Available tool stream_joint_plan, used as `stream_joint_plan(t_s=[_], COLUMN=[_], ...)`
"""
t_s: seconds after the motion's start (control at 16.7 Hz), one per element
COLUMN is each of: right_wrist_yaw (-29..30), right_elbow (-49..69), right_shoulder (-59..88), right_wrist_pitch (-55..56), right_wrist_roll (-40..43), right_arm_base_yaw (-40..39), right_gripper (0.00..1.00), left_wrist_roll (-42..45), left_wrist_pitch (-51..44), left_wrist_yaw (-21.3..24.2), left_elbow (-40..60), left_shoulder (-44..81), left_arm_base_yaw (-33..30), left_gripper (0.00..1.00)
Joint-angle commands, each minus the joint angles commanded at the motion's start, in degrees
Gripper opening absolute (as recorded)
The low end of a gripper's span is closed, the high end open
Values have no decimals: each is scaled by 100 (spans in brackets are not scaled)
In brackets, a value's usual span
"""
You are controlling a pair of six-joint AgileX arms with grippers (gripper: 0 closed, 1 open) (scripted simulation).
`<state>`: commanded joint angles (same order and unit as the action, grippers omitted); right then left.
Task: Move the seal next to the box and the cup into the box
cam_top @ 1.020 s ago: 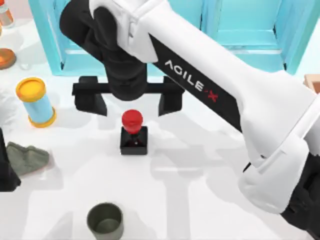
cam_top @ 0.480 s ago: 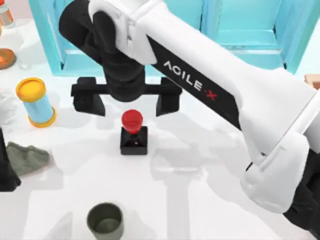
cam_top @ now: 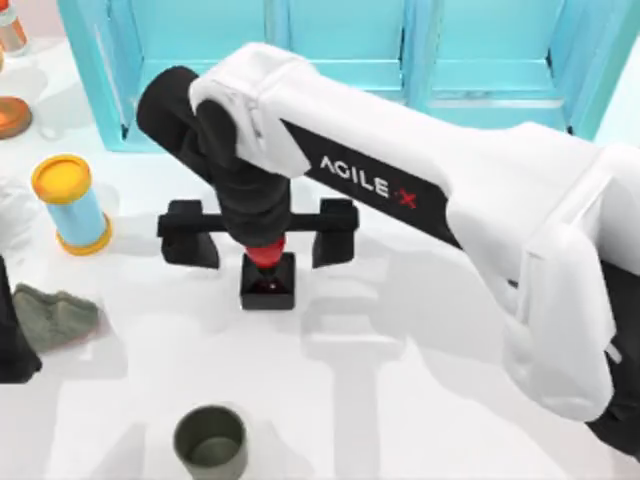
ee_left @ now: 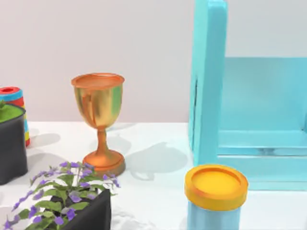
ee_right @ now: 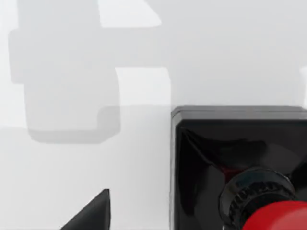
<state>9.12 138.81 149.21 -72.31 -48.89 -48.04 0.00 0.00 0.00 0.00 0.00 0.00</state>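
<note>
Right hand (cam_top: 262, 232) low over the seal (cam_top: 267, 281) near the middle of the table (cam_top: 400, 400), fingers spread wide, one black finger (cam_top: 190, 238) off to the seal's left and the other well to its right, neither touching it. Red knob mostly hidden under the wrist, just a sliver of red showing above the black square base. In the right wrist view, seal (ee_right: 240, 167) close up: glossy black block, ribbed black collar, red knob at the frame's edge, upright on the white table (ee_right: 72, 72), with one dark fingertip corner poking in nearby. White AgileX forearm stretched from the table's right side across to the centre.

Cup (cam_top: 211, 441) upright and open-mouthed near the front edge, left of centre, well apart from the seal. Light-blue cylinder (cam_top: 71, 204) with a yellow-orange lid at the left, near the turquoise shelf unit (cam_top: 340, 60) along the back. Crumpled grey-green lump (cam_top: 52, 315) at the left edge.

Left arm parked at the far left edge. Left wrist view: copper goblet (ee_left: 99, 120), purple-flowered plant (ee_left: 67, 196) in a dark pot, cylinder's lid (ee_left: 216, 184), shelf side (ee_left: 208, 81).
</note>
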Motion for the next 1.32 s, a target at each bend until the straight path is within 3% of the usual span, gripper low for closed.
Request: stream_joint_plan(t_s=[0.3, 1.08, 1.32], right_wrist_yaw=[-1, -1, -1], right_elbow=[-153, -153, -153], right_shoulder=[-28, -28, -28], right_wrist_pitch=[146, 146, 146], right_wrist_roll=[5, 5, 5], right_arm_base_yaw=[5, 5, 5], right_gripper=[100, 2, 0], left_wrist_roll=[0, 0, 0], left_wrist_pitch=[0, 0, 0], left_wrist_yaw=[0, 0, 0], left_elbow=[0, 0, 0], left_shoulder=[0, 0, 0], left_arm_base_yaw=[0, 0, 0], left_gripper=[100, 100, 100])
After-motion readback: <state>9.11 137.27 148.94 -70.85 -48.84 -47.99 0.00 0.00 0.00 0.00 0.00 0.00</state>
